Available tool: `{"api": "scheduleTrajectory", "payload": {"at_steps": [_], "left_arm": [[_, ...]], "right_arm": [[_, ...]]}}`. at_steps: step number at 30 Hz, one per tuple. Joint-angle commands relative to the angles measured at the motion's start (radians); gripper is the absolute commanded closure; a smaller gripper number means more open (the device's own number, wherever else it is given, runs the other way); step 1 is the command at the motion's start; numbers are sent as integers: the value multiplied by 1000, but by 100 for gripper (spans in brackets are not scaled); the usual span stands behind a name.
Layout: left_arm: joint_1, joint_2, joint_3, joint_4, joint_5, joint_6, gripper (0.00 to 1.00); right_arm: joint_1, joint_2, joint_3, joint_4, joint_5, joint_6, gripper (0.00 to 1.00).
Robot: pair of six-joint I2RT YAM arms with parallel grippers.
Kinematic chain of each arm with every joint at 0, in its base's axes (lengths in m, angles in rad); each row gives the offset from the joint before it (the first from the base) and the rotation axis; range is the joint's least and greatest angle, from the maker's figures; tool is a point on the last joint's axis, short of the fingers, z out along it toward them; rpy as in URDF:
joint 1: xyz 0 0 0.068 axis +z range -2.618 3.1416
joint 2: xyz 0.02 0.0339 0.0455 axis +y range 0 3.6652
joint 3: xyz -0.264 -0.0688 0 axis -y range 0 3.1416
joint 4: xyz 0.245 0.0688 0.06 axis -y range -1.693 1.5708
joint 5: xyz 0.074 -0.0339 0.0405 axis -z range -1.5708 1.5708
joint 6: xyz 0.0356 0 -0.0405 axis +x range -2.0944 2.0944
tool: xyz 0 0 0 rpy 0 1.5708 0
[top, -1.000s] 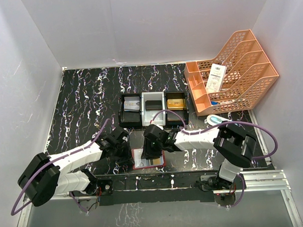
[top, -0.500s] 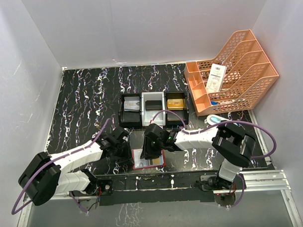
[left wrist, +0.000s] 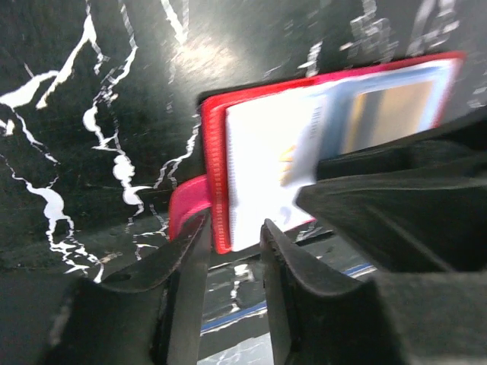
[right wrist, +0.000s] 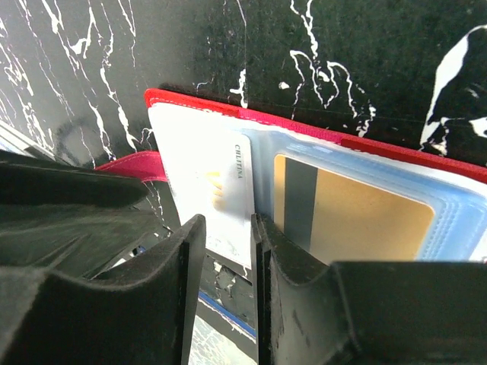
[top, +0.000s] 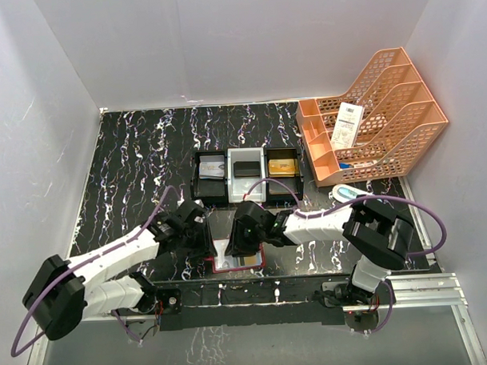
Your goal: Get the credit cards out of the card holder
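Note:
The dark-red card holder (top: 240, 263) lies open at the table's near edge, between my two grippers. A light silvery-white credit card (right wrist: 205, 182) sticks halfway out of its clear pocket toward the left. An orange-gold card (right wrist: 365, 220) sits fully inside the pocket beside it. My left gripper (left wrist: 232, 228) has its jaws a narrow gap apart at the holder's left corner (left wrist: 217, 190), next to the snap tab (left wrist: 183, 209). My right gripper (right wrist: 224, 224) hovers over the white card's lower edge, jaws a narrow gap apart, nothing clamped. In the top view the left gripper (top: 204, 241) and right gripper (top: 244, 242) flank the holder.
A black-and-white three-compartment tray (top: 229, 173) behind the holder has a card-like item in each section. An orange mesh file rack (top: 369, 122) stands at the back right. A small white-and-blue object (top: 348, 192) lies in front of it. White walls enclose the table.
The left arm has shifted up and slightly to the left. The white card still lies within the holder's left edge. The right gripper has barely moved.

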Motion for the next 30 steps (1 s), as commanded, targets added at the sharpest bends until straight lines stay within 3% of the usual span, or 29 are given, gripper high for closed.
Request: {"api": "scheduleTrajectory", "payload": {"at_steps": [1,5,13,30], "left_arm": [[-6,-84,90,-46,-53,4,66],[-6,-78,90,7,-16,10,66],[-6,7,27,107,35,3,82],[-7,107,-69,115,1,-9,93]], "right_arm": [[11,-31,34,-1,30,2,70],[11,-61,49,5,28,-16,67],[10,-87,73,-58,80,-22,67],[13,36,158,-286,158,-57,68]]}}
